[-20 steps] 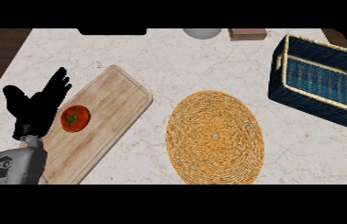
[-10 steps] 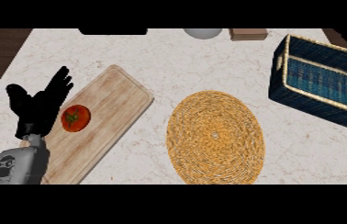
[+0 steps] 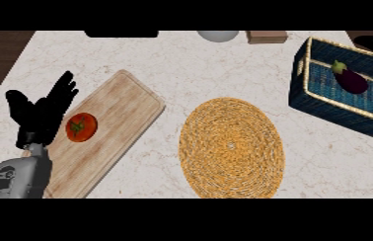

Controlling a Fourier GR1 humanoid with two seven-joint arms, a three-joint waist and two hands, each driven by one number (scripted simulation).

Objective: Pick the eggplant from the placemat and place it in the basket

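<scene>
Eggplant (image 3: 350, 80) lying inside the blue wicker basket (image 3: 310, 94), at the counter's right edge, well to the right of the round woven placemat (image 3: 232, 147). Placemat bare; task judged done as things lie now. Little left to go wrong: perhaps a roll of the eggplant against the basket's wall, harmless with the rim standing above it. More likely trouble from a needless reach back across the placemat, enough to nudge the basket or drag the mat. Far left of the placemat, left hand (image 3: 42, 111) resting open, fingers straight and spread upward, holding nothing, its dark outline overlapping the near edge of the wooden cutting board (image 3: 120, 121); whether touching the board, cannot tell. Tomato (image 3: 81, 127) on the board just beside that hand, not gripped; a careless sweep there could send it rolling toward the placemat. Right hand barely in the head view, a dark bit at the upper right edge, beyond the basket.
</scene>
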